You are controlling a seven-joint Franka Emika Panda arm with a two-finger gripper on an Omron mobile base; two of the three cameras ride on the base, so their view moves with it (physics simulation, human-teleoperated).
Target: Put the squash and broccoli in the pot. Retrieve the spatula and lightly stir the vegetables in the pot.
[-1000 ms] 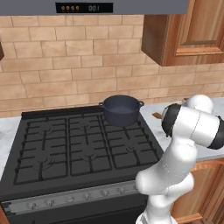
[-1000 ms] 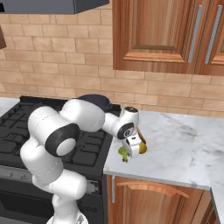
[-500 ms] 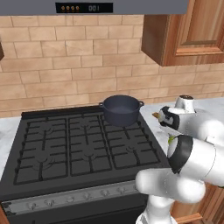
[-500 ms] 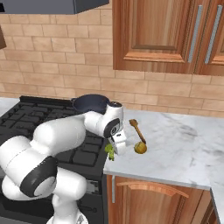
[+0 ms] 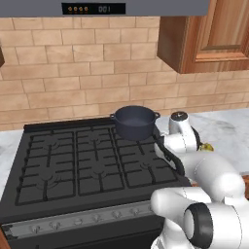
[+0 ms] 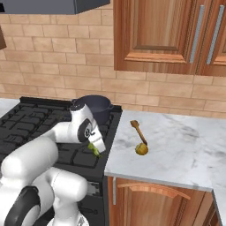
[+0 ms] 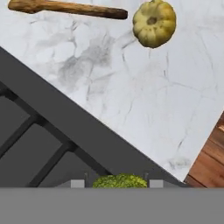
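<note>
The claw [image 6: 95,150] pinches the broccoli [image 6: 94,149] above the stove's right edge, so the carry step is in hand; next it must swing to the pot [image 6: 95,108], while squash [image 6: 141,149] and spatula [image 6: 137,130] wait on the desk [image 6: 176,150].

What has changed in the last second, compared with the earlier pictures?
The end effector, shut on the broccoli, has carried it from above the marble counter, near the squash, leftward to over the stove's edge, toward the pot. The squash, the spatula and the pot stayed where they were.
</note>
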